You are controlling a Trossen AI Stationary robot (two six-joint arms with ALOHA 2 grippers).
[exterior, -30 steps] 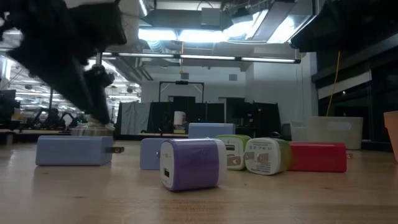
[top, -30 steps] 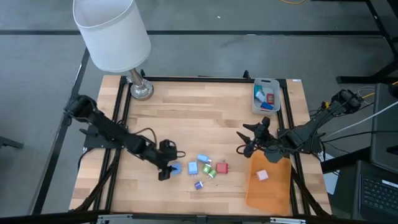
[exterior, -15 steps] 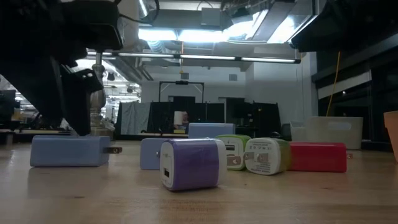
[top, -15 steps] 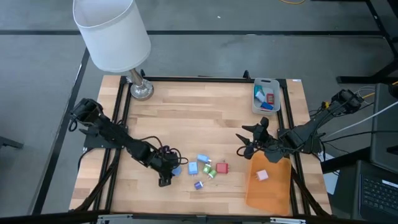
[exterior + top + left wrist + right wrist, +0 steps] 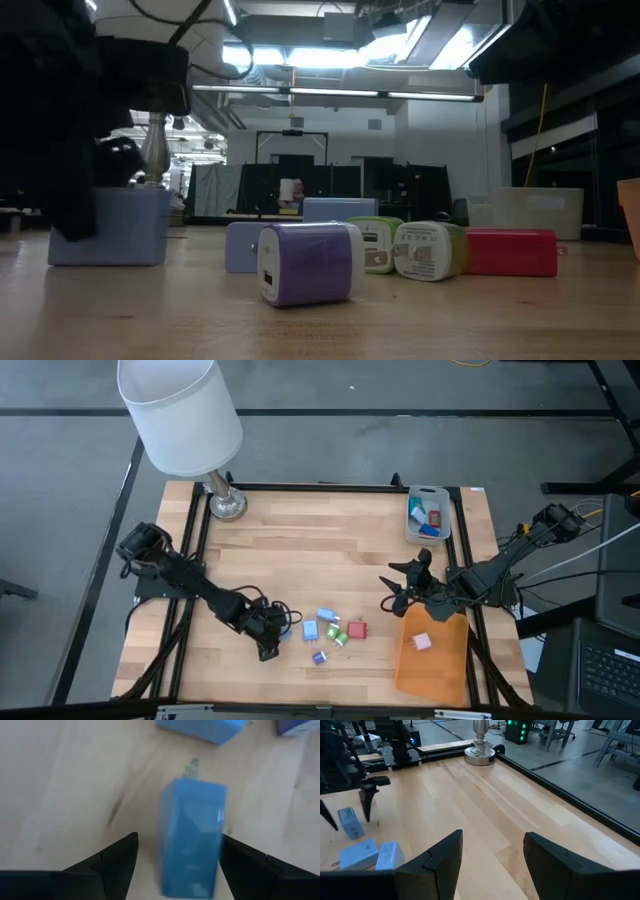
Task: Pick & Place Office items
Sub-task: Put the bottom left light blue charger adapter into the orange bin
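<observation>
I have the left gripper down at the wooden counter, its two dark fingers spread wide and straddling a small light blue blocky plastic charger, not closed on anything that I can see. In the left wrist view the charger lies between the fingers with clear wood showing on one side and only a thin gap on the other, so I judge it sits off-centre toward one finger. Its long axis runs straight out ahead of the gripper, metal prongs at the far end, so the fingers face its two long flat sides, which suits a squeeze across the narrow width. From that charger, the rest of the loose cluster lies just beyond the prongs: another pale blue block, then green ones, a red one and a purple one. The right gripper hovers well off on the far side of that cluster, fingers apart and empty, beside the open orange bin, so the left arm is clearly the nearer one for this piece.
</observation>
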